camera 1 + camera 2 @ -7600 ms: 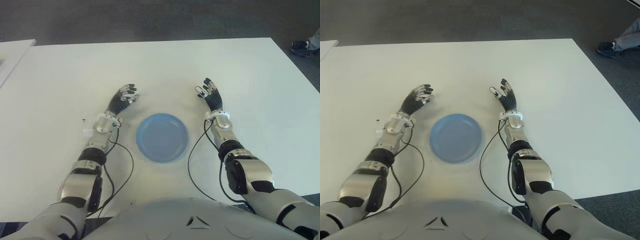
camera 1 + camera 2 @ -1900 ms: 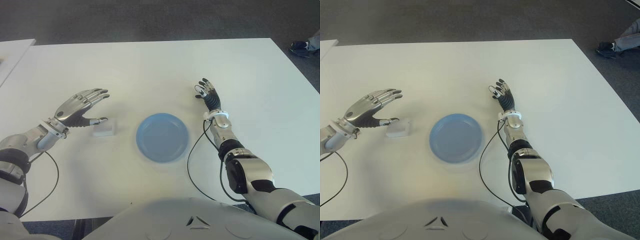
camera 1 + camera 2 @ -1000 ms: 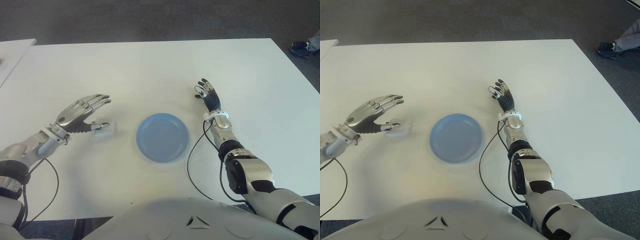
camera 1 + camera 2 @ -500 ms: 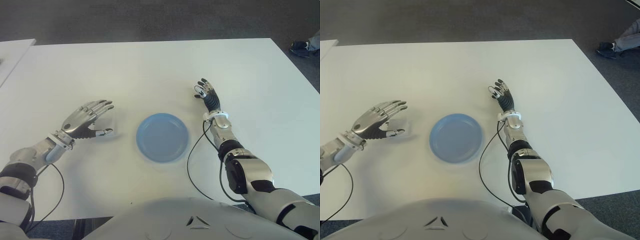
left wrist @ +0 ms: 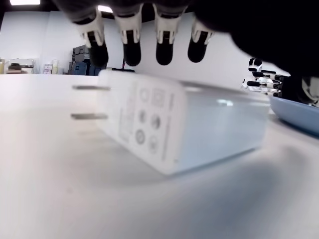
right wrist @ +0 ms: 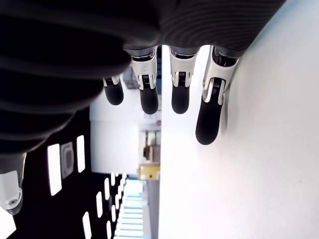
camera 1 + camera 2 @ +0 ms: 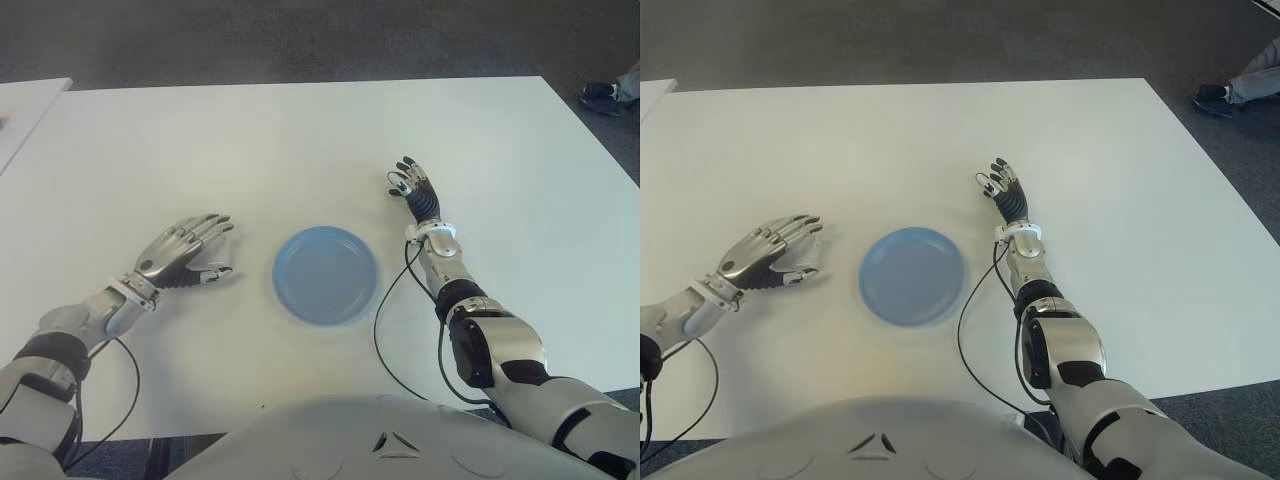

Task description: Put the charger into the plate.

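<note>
Left wrist view: we see the left hand [image 7: 183, 252] arched over the white charger [image 5: 179, 122], fingers [image 5: 130, 42] extended and not closed on it, the charger lying flat on the worktop [image 7: 300, 150]. We judge the grasp not yet made; lifting and carrying remain. The blue plate [image 7: 325, 274] sits near, toward the robot's right, with bare worktop between. The right hand [image 7: 418, 195], fingers relaxed and holding nothing, shows beside the plate's right. All worktop edges lie well apart from both.
</note>
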Tool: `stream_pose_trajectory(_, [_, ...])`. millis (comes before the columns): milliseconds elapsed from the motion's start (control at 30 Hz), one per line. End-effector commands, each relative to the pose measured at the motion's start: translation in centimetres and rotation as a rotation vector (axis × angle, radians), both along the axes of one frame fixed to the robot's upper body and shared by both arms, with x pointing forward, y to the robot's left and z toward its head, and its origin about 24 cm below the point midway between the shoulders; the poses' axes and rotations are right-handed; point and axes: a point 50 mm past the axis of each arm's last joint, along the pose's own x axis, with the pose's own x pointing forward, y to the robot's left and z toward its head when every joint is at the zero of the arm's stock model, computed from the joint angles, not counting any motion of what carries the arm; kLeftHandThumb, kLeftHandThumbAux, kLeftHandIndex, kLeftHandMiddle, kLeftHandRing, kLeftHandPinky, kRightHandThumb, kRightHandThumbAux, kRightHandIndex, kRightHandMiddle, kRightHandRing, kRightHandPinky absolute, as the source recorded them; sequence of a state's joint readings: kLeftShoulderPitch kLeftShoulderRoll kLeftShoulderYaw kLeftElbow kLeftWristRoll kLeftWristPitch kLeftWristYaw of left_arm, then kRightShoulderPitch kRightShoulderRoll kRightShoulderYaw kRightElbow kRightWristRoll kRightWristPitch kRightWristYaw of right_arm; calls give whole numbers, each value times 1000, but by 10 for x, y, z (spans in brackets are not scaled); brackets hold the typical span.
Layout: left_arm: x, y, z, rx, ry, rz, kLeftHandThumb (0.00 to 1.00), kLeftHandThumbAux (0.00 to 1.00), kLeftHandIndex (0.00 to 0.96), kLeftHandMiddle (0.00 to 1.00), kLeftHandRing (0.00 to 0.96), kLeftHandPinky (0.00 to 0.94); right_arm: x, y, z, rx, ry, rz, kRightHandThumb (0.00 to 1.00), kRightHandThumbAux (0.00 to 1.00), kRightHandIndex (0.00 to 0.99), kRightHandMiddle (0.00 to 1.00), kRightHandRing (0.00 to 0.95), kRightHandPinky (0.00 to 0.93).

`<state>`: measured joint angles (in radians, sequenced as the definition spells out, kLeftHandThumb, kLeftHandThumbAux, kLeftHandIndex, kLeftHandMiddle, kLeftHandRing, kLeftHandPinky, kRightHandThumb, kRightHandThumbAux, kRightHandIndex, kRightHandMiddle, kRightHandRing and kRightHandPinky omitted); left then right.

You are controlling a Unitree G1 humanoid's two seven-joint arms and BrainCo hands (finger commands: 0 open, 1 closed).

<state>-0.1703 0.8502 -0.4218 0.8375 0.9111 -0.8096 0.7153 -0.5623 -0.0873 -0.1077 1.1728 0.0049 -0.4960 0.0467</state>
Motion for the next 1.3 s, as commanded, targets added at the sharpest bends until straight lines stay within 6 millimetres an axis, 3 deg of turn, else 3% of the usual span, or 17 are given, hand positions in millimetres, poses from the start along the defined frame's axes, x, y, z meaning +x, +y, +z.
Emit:
stream_pose_trajectory(33, [-2,-2,-10,25,55,16,275,133,0,0,0,0,-27,0,-39,21,201,-17,0,503,22,140,106,64])
stream_pose_trajectory(667, [-3,-3,-25,75,84,48,306,135,0,0,0,0,-28,1,-39,35,195,-25,0,519,30,150,113,61])
stream_pose_trajectory(1300, [-2,8,-32,182,119,68,301,162,0,0,0,0,-28,1,-38,37,186,-11,0,512,36,139,108,56])
